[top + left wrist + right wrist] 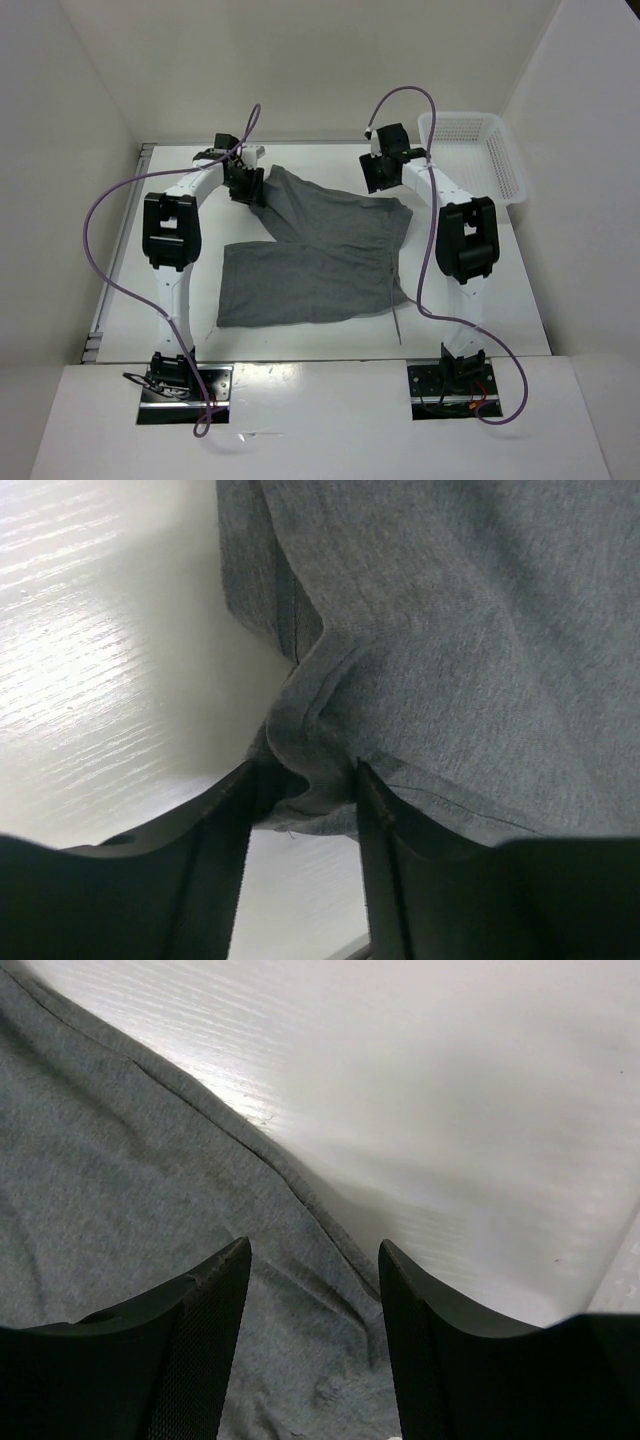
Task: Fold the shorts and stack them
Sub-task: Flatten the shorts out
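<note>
Shows plain medium-grey soft fabric shorts point(320, 250) sprawled mid white table point(510, 300), far-left edge bunched in closing left gripper point(300, 780), right gripper point(313, 1260) spread over far-right hem, contact unclear.

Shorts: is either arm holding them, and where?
The left gripper is still closing its jaws on the shorts at a bunched far-left edge; the right gripper, jaws open, holds nothing.

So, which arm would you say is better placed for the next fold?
Left: the left gripper is closing on a corner of the soft grey fabric shorts; the right gripper hangs open above them.
</note>
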Controlling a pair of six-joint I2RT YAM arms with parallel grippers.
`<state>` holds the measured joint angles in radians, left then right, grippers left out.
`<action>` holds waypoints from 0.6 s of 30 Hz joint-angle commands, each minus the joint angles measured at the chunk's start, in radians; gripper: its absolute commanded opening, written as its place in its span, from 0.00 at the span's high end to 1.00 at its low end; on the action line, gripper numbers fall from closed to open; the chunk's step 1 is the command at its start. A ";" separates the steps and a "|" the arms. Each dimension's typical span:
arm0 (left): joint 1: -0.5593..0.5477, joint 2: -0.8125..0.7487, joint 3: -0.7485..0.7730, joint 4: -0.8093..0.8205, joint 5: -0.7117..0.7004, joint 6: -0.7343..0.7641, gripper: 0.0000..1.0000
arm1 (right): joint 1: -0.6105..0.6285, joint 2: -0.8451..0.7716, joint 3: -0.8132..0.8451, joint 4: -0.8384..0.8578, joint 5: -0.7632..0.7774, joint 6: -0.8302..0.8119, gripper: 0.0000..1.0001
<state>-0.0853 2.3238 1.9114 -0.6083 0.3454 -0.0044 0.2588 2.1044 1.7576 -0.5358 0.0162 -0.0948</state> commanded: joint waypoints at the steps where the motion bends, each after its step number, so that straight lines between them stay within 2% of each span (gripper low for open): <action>1: 0.016 0.008 0.012 -0.004 0.053 0.004 0.50 | -0.016 0.012 0.002 0.053 0.018 0.000 0.40; 3: 0.016 0.008 0.012 -0.004 0.084 0.004 0.57 | -0.016 0.012 -0.007 0.053 0.027 -0.012 0.40; 4: 0.016 0.008 0.012 -0.013 0.084 0.004 0.69 | -0.016 0.012 -0.020 0.053 0.039 -0.013 0.40; 8: 0.016 -0.036 -0.009 -0.025 0.106 0.004 0.97 | -0.016 0.022 -0.062 0.053 0.048 -0.023 0.40; 9: 0.027 -0.055 -0.020 -0.037 0.106 0.004 1.00 | -0.016 0.022 -0.075 0.043 0.048 -0.023 0.40; 16: 0.073 -0.248 -0.126 -0.159 0.073 0.004 1.00 | -0.016 0.032 -0.142 0.043 0.080 -0.042 0.55; 18: 0.073 -0.288 -0.214 -0.183 0.043 0.004 1.00 | -0.016 0.042 -0.133 0.054 0.093 -0.042 0.57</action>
<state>-0.0242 2.1422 1.7638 -0.7197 0.4046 -0.0044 0.2478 2.1323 1.6253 -0.5152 0.0727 -0.1261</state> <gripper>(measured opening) 0.014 0.438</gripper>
